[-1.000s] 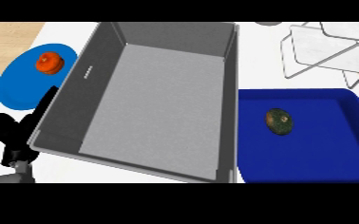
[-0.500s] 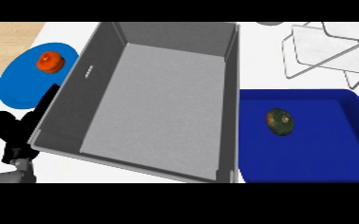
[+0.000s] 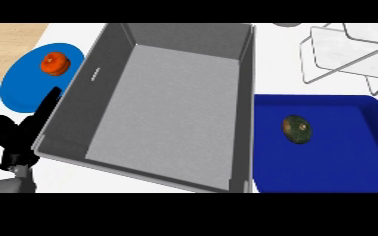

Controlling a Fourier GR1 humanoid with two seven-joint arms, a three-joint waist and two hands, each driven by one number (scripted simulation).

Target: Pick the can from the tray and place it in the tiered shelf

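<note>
Head view. The small dark green-brown squash-like object (image 3: 297, 129) is lying on the floor of the deep blue rectangular tray (image 3: 325, 172), toward the tray's left half, with its long axis running roughly up and down the view. The tray is sitting at the right of the white surface (image 3: 277, 62), just beside the right wall of the large grey open box (image 3: 173, 107).

The black left hand (image 3: 28, 132) is showing at the lower left edge, fingers straight and pointing up, holding nothing; it is resting just outside the box's left wall. The squash-like object is lying well apart from it, far to its right, with the whole box between them. The right hand is not showing in this view, so its state cannot be told.

Judgement: the can is not in the tray and not in view, so the pick is likely already made.

The white wire tiered shelf (image 3: 336, 55) is standing at the upper right, beyond the tray. A blue round plate (image 3: 29, 80) carrying a small red-orange round item (image 3: 55, 63) is lying at the left
</note>
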